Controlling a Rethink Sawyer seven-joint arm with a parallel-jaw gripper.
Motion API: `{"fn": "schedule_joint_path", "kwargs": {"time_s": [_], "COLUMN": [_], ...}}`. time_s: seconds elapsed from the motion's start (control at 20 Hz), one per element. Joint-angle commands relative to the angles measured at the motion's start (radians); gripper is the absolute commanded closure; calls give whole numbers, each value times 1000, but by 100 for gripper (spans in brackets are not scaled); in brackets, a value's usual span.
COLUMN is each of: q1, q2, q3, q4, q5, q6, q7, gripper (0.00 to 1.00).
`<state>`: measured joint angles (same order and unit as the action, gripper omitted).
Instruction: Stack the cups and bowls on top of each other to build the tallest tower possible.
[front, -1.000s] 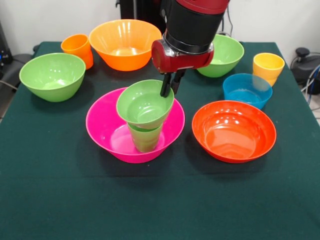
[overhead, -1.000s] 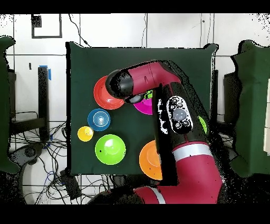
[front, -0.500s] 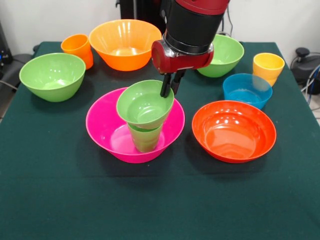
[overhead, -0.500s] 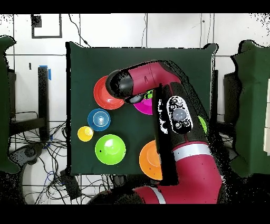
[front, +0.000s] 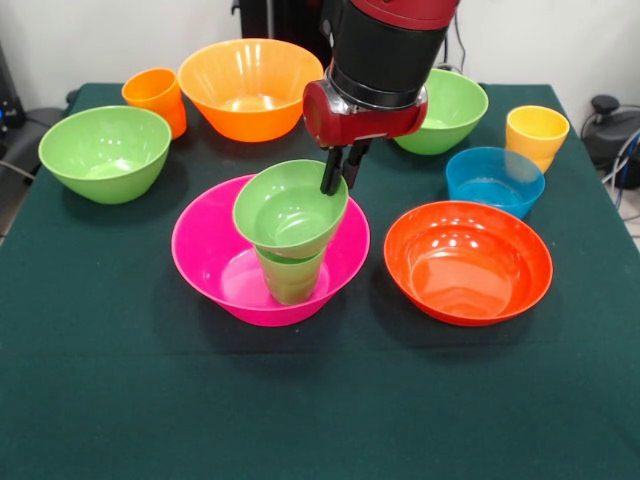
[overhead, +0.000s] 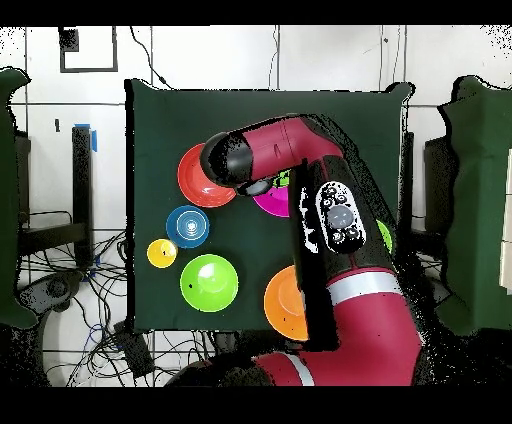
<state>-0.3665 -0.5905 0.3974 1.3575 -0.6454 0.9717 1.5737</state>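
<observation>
Your table (front: 120, 400) carries the big pink bowl (front: 215, 265) at its middle, mouth up. In it a green cup (front: 290, 278) stands upright, long axis vertical. On the cup sits the smaller green bowl (front: 290, 210), tilted, its mouth turned toward the camera across the table. Your gripper (front: 337, 172) is pinched on that bowl's far rim, one finger inside and one outside. The red-orange bowl (front: 468, 262) lies just beside the pink one.
</observation>
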Motion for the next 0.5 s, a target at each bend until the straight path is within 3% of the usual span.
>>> {"fn": "schedule_joint_path", "kwargs": {"time_s": [0.05,0.5], "q1": [-12,-12], "q2": [47,48], "q3": [53,52], "q4": [30,28], "q5": [-87,-93], "q6": [-68,-73], "q7": [-230,-233], "gripper": [100,100]}}
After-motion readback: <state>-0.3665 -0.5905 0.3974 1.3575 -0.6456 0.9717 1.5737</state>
